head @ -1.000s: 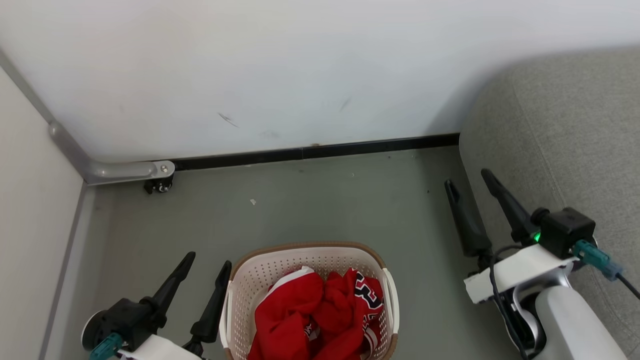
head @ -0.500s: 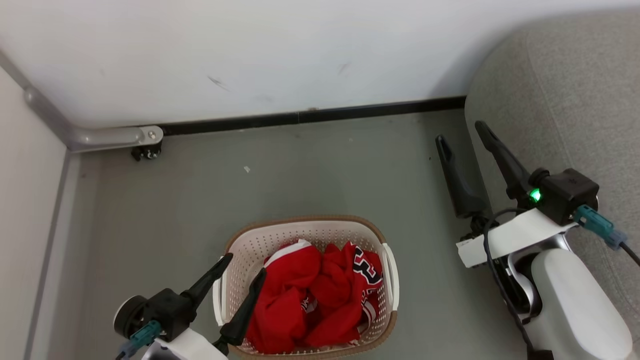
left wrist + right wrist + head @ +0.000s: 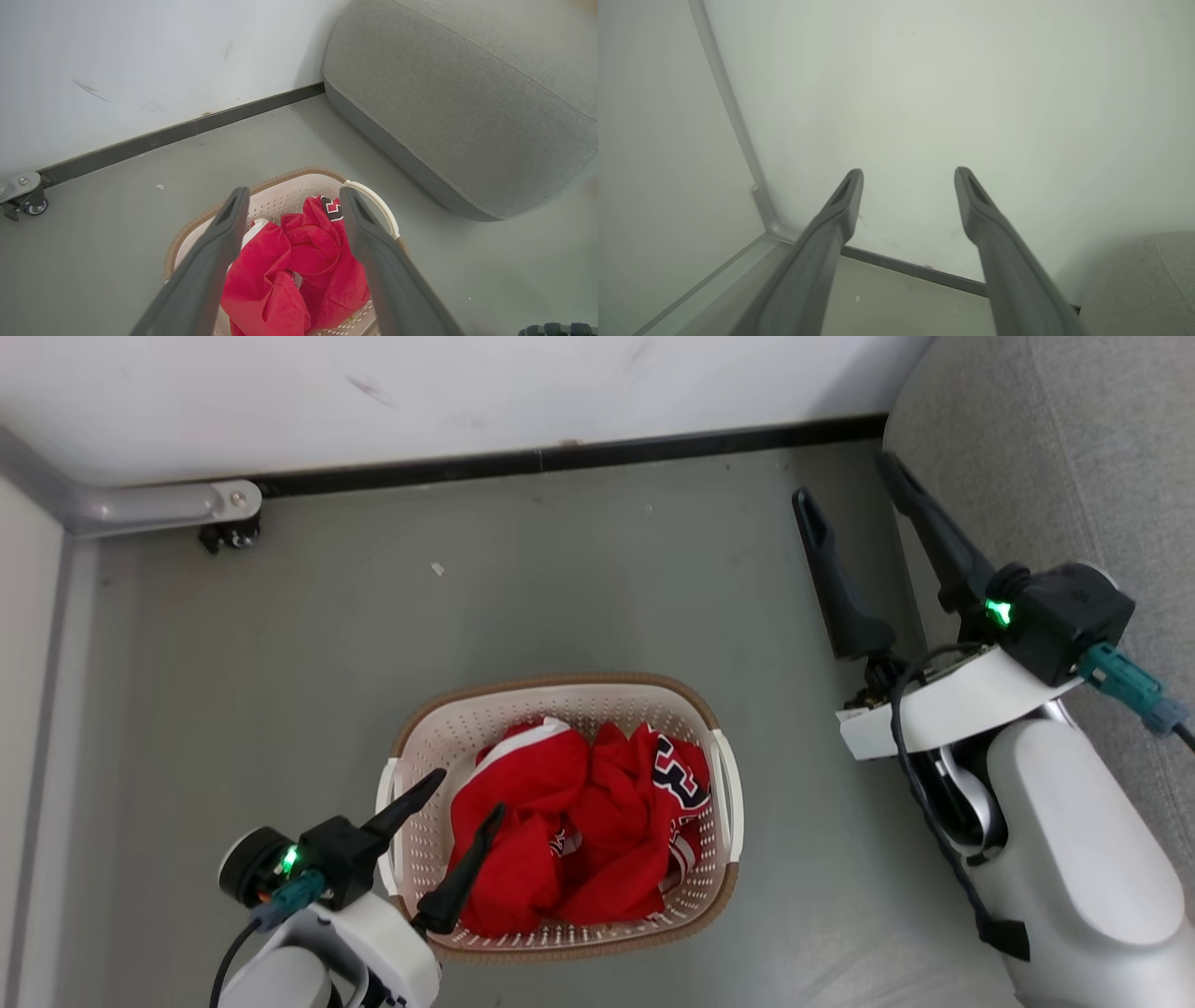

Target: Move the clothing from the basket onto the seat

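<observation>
Wall (image 3: 467, 383), pale and lightly scuffed, closes off the back of a corner and meets a grey-green floor (image 3: 560, 579) along a black baseboard (image 3: 653, 443). On the robot's right, the seat (image 3: 1074, 448), a big grey woven cushion with a rounded edge, runs down that side of the head view; the left wrist view shows it (image 3: 467, 116) resting on the floor, near the basket but apart from it.

The basket (image 3: 560, 683), cream perforated plastic with a brown rim and white side handles, stands on the floor at the lower middle of the head view. All the clothing (image 3: 569, 821) lies bunched inside it: bright red fabric with white trim, and dark-and-white lettering showing toward the side nearest the seat. Nothing red lies on the seat.

The left end effector (image 3: 467, 793) is over the basket's left side with its fingers spread wide and empty, one above the handle, the other above the red fabric; whether that finger touches the cloth cannot be told. From its own wrist camera the two fingers frame the clothing (image 3: 299, 275).

The right end effector (image 3: 842, 476) is held up beside the seat's edge, also spread wide and holding nothing, pointing at the wall.

A caster (image 3: 224, 537) under a grey metal rail sits in the far left corner, and a small pale scrap (image 3: 437, 568) lies on the floor.
</observation>
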Tool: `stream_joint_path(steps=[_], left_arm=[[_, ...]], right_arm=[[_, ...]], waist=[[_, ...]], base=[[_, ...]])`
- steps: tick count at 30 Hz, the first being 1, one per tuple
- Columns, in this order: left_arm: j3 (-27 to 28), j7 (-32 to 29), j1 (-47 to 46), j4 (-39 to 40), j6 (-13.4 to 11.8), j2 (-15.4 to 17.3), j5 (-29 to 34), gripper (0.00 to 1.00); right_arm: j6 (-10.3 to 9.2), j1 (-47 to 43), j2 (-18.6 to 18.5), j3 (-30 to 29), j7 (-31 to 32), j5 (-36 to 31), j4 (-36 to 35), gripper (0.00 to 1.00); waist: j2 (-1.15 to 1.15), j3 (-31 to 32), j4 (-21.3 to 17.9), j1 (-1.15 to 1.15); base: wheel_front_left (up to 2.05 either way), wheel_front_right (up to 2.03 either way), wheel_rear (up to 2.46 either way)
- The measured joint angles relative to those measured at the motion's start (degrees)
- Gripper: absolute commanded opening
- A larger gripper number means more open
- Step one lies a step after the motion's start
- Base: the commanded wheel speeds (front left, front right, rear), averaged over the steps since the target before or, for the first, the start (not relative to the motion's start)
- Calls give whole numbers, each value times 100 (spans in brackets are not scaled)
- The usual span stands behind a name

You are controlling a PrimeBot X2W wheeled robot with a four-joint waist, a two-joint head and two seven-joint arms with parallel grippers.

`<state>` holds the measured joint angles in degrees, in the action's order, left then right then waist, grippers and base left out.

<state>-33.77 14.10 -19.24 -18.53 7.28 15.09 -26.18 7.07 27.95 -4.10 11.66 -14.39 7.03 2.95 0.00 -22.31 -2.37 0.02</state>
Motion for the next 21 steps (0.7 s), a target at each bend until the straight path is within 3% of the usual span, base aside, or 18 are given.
stream_joint_path(steps=[21], left_arm=[[-962,-588,-1406,-887,0,103,-164,100]], right_arm=[[0,955,16,73,-32,-73,-333,100]], waist=[[0,-1234,-218,0]], base=[[0,0,0]])
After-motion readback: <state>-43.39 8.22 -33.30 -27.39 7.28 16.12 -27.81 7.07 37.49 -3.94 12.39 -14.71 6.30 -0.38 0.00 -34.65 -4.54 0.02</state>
